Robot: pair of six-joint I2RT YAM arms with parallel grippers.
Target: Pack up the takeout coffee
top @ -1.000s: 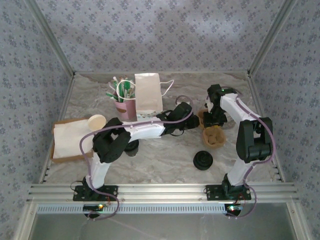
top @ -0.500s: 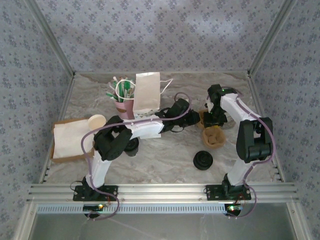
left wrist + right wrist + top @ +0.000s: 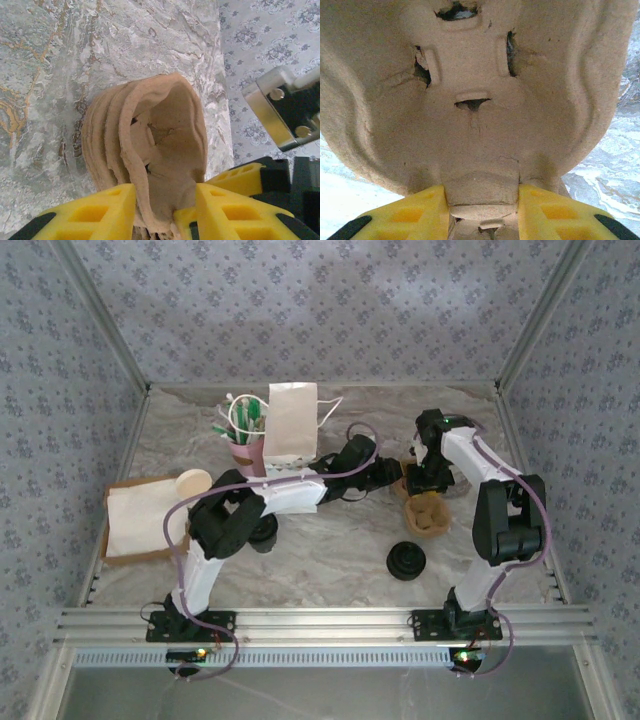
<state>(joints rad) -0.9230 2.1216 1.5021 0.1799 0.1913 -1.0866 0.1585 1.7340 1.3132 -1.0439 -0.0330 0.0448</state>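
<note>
One pulp carrier stack [image 3: 165, 130] near the bag [image 3: 293, 425]: right claw [image 3: 481, 200] clamped on, left claw [image 3: 165, 200] astride, grip unclear.

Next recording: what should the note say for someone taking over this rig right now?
Left gripper: fingers straddle the rim of the carrier stack; unclear whether it is clamped.
Right gripper: shut on the same stack.
Coffee: what looks like it stands on the table, partly hidden by the left arm, apart from the bag, which is upright at the back.
Done: nothing packed yet.
Left: probably free a carrier, then get the coffee into the bag.
</note>
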